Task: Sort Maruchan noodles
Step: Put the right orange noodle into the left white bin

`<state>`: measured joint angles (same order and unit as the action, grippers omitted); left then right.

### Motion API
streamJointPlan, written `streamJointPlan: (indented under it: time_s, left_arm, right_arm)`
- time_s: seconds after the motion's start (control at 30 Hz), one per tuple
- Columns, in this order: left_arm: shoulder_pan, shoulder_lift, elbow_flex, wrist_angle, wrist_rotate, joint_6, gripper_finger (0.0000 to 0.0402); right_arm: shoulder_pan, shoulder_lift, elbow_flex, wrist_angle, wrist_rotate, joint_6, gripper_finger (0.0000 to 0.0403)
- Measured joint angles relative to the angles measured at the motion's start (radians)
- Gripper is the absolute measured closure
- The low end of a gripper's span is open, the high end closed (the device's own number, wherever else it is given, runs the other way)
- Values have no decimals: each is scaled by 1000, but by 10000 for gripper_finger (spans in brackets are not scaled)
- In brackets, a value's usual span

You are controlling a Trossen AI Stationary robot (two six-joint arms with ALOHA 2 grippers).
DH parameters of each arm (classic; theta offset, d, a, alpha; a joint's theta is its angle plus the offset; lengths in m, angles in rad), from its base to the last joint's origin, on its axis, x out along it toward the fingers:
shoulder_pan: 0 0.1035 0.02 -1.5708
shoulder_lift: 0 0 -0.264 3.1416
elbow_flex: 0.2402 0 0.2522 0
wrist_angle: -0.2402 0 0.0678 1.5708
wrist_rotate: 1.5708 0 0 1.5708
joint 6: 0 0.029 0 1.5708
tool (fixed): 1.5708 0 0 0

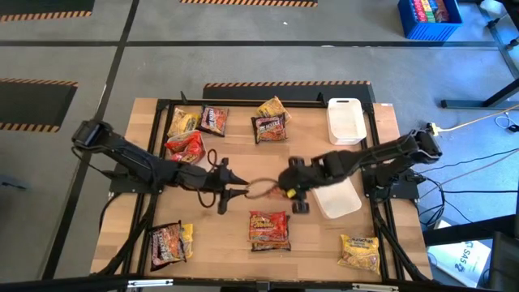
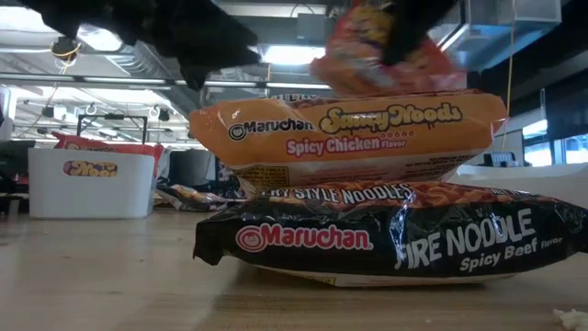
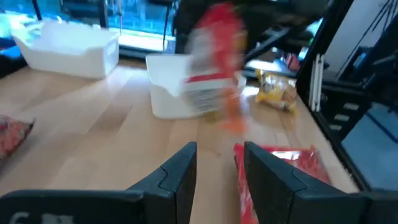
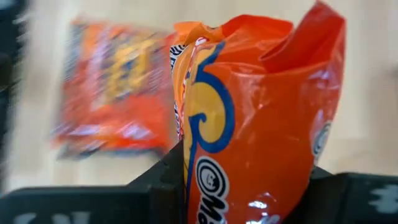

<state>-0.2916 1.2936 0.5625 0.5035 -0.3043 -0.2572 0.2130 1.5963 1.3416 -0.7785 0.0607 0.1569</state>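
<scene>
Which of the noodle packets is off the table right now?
The orange packet clamped in the right gripper at the table's middle; every other packet is down on the table.

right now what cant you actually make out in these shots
- Held packet, right wrist view: its lower part is hidden between the right gripper's fingers; its flavour cannot be read.
- Same packet in the left wrist view: motion blur wipes out its print.
- Orange-and-black packet pair, low view: it fills much of the picture and hides the table behind it.
- Left gripper, low view: too blurred to judge its fingers; the left wrist view shows them apart, holding nothing.
</scene>
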Motion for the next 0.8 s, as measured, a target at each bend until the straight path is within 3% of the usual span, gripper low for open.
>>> streamJointPlan:
  time_s: [0.2, 0.4, 0.6, 0.8]
  left_arm:
    - [28, -70, 0, 3, -105, 73, 266]
    - [79, -64, 1, -5, -137, 132, 224]
    - [134, -27, 0, -47, -110, 103, 187]
    - [215, 34, 10, -46, 21, 118, 166]
  right_arm:
    - [-116, 8, 1, 93, 23, -57, 288]
    - [-194, 80, 1, 160, -36, -146, 288]
    - [-231, 166, 0, 172, 10, -196, 288]
    - [-225, 209, 0, 197, 22, -240, 288]
